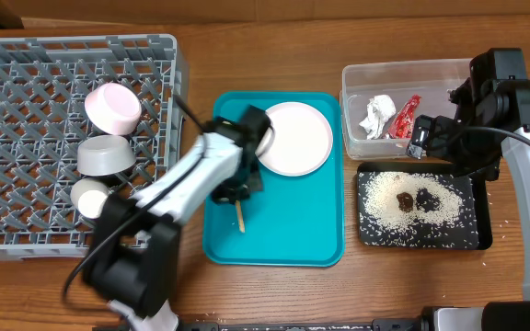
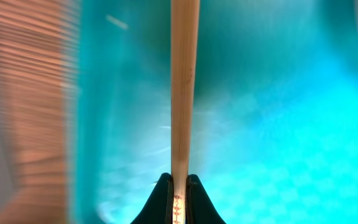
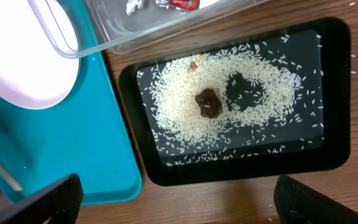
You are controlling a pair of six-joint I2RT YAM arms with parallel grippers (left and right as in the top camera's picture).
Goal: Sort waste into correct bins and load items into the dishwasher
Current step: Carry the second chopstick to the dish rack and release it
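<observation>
- Left jaws: clamped on a wooden chopstick (image 2: 182, 93), which lay over the teal tray (image 1: 288, 244).
- Handling, judged: lift level and carry slowly to the dish rack (image 1: 26, 119), since the long free end could swing or slip.
- Right jaws: wide apart, empty, above the black tray (image 3: 334, 162).

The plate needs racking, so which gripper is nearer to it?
Left. The left gripper, holding a chopstick, is beside the plate; the right gripper is across the clear tub from it.
</observation>
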